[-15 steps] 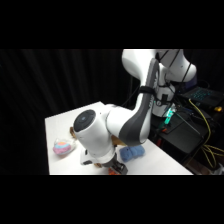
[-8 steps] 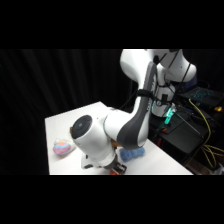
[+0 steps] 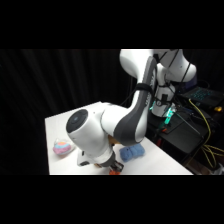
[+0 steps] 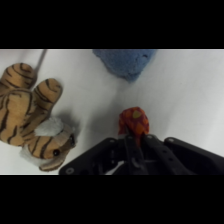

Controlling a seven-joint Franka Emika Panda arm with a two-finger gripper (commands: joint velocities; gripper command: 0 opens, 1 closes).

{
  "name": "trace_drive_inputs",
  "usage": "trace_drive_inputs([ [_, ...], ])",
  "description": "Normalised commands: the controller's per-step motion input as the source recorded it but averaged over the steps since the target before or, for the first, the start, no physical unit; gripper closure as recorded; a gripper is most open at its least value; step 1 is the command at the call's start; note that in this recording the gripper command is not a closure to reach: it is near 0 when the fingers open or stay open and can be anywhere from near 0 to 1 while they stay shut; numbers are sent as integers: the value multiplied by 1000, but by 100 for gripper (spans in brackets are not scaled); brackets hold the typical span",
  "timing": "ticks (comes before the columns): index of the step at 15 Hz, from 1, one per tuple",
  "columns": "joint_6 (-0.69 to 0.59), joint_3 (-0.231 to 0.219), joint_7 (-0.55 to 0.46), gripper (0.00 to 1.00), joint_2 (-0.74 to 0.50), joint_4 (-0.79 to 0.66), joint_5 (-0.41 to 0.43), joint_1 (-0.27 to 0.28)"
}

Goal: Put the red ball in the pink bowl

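So here's where I'm at: my end effector is down low over the white surface, and the red ball is sitting right at the top of the black linkage in the wrist view, basically between the tips. I'm clamped on it. Being a ball it has no long axis to line up with, so the approach angle shouldn't matter.

Around it: a stuffed tiger lies off to the left in the wrist view, well apart from the ball, and a blue fuzzy thing is further ahead past the ball. From the side, my own arm covers most of the action; I can just make out a speck of red-orange under my wrist at the surface's near edge, the blue thing beside it, and a pastel pink-and-blue lump over at the far left.

The pink bowl? Not visible in either view. So my guess is the next job is lifting to find the bowl.
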Motion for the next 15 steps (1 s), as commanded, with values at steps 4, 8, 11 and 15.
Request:
trace_drive_inputs([
  [4,-16,59,-171,21,-773,-579,143,-151],
  [8,231,-62,-97,21,-833,-818,145,-157],
  [11,349,-143,-28,21,-688,-826,170,-157],
  [15,355,-155,52,21,-529,-734,183,-123],
])
